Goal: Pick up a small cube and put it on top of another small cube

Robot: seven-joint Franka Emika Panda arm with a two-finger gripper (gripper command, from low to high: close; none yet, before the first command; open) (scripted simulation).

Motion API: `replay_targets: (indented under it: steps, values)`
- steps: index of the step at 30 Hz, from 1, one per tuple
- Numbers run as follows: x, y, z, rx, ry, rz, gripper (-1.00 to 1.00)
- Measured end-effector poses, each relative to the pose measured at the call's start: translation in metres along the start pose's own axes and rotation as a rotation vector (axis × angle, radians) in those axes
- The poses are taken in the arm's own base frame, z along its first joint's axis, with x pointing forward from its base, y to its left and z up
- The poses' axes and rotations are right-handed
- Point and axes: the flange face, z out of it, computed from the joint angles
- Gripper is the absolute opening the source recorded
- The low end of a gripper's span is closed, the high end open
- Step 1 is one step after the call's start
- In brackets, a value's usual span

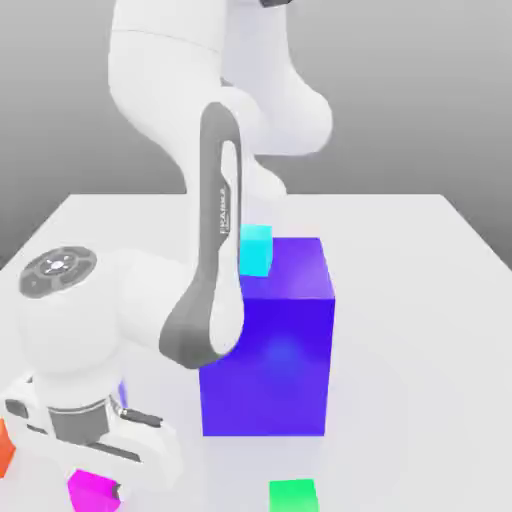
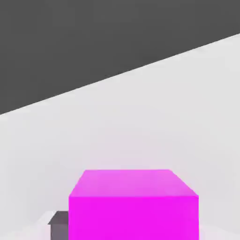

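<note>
Pincer (image 1: 95, 488) at the magenta cube (image 2: 133, 218), open or gripping, cannot tell which

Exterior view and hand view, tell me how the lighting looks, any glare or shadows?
Exterior view: bright, nearly shadowless light, a soft pale glow on the front of the large blue block, white arm washed out in places; hand view: a faint pink tint on the pale surface beyond the magenta cube.

Exterior view: faces arm, slightly above table; hand view: close on magenta cube (image 2: 133, 211), shared by both.
</note>
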Motion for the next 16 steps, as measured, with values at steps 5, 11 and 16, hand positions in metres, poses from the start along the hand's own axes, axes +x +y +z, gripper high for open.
replay_targets:
  steps: [5,11,16]
  values:
    - [-0.049,-0.046,-0.051,0.005,-0.01,-0.232,-1.0]
    - [-0.166,-0.121,-0.066,0.002,-0.004,-0.731,-1.0]
    - [-0.18,-0.127,-0.031,0.001,-0.002,-0.786,1.0]
